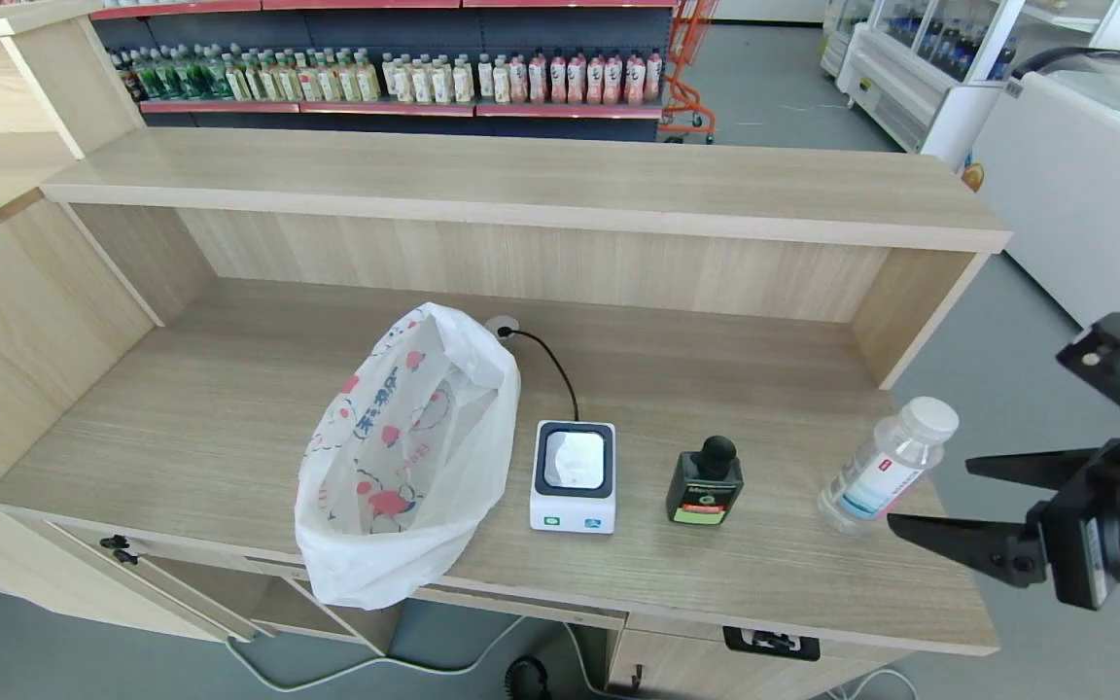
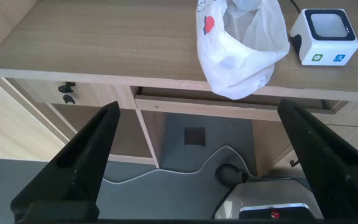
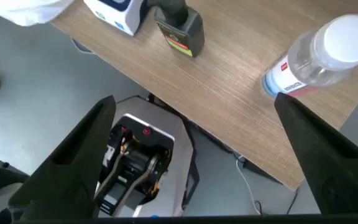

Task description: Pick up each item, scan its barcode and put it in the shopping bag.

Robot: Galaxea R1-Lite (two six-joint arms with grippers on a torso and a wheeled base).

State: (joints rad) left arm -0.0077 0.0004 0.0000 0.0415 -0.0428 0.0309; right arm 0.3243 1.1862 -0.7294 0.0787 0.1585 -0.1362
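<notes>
A clear water bottle [image 1: 884, 469] [image 3: 319, 57] with a white cap stands at the counter's right end. A small dark bottle [image 1: 705, 483] [image 3: 180, 28] with a black cap stands left of it. The white barcode scanner [image 1: 573, 475] [image 2: 324, 36] sits mid-counter, and the white printed shopping bag [image 1: 404, 452] [image 2: 241, 43] stands open to its left. My right gripper [image 1: 929, 501] [image 3: 197, 149] is open, just right of the water bottle at the counter's edge, touching nothing. My left gripper [image 2: 197, 155] is open, raised in front of the counter near the bag.
A raised wooden ledge [image 1: 521, 185] backs the counter [image 1: 229, 408]. The scanner's black cable [image 1: 550, 365] runs to a hole behind the bag. Drawers [image 2: 98, 93] sit under the counter. Store shelves of bottles [image 1: 385, 78] and white freezers [image 1: 1085, 175] stand beyond.
</notes>
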